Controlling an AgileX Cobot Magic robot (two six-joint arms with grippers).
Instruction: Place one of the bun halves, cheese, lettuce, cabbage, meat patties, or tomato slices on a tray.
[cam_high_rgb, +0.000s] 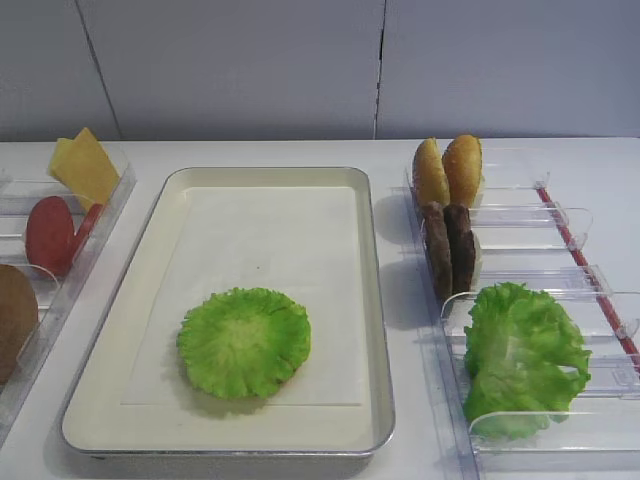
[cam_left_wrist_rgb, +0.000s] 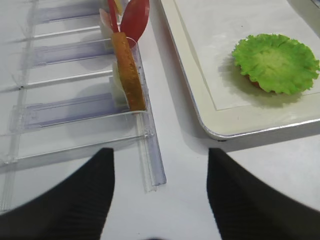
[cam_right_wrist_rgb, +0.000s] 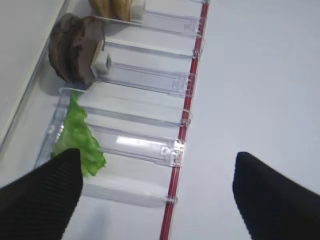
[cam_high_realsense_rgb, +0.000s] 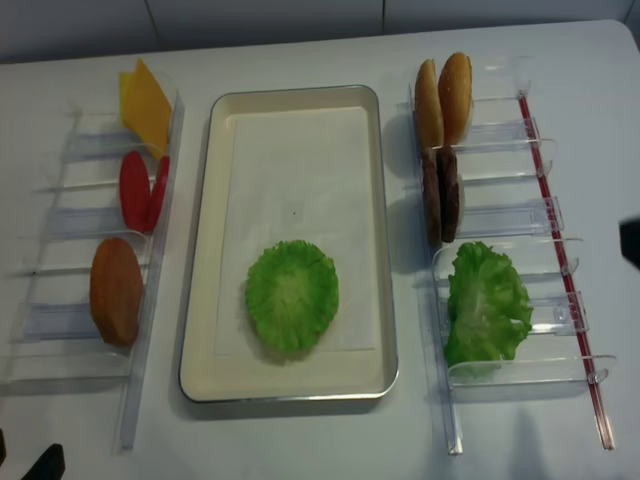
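Flat frilly bright-green lettuce (cam_high_rgb: 245, 341) lies at the tray's (cam_high_rgb: 372, 300) 6 o'clock end, left tool (cam_left_wrist_rgb: 160, 187) and right tool (cam_right_wrist_rgb: 157, 192) both apart, empty.

A white counter (cam_high_realsense_rgb: 300, 440) carries the cream tray (cam_high_realsense_rgb: 385, 250) at its middle, with clear plastic bins (cam_high_realsense_rgb: 520, 215) on either side.

Glossy metal tray (cam_high_rgb: 377, 300), matt paper liner (cam_high_rgb: 270, 240), seemingly clear plastic bins (cam_high_realsense_rgb: 510, 215).
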